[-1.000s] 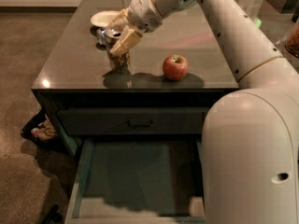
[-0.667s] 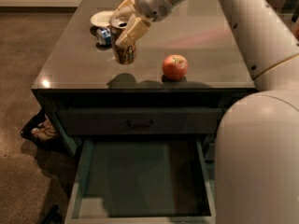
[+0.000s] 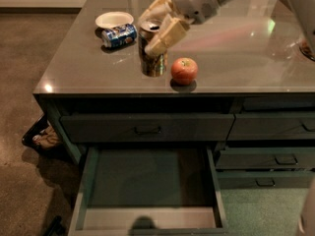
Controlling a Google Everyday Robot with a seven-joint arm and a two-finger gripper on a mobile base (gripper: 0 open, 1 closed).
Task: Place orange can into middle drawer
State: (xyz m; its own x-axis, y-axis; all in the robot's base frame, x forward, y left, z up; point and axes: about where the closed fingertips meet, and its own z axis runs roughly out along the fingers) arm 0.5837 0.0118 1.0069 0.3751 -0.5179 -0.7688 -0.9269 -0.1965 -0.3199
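Your pincer (image 3: 150, 33) is over the front half of the countertop (image 3: 236, 58), clamped around the upper part of the orange can (image 3: 153, 65). The can is upright, directly under the pincer; can't tell if its base touches the top. An apple (image 3: 184, 71) sits just down-right of the pincer, beside the can. A blue-and-white can (image 3: 118, 35) lies on its side to the pincer's left in view, with a white dish (image 3: 114, 19) beyond it. The middle drawer (image 3: 147, 178) is pulled open, well below the pincer and nearer the camera.

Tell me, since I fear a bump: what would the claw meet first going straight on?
Probably the countertop: the claw, closed on the orange can, points down-left at it, with the can's base seemingly close above.
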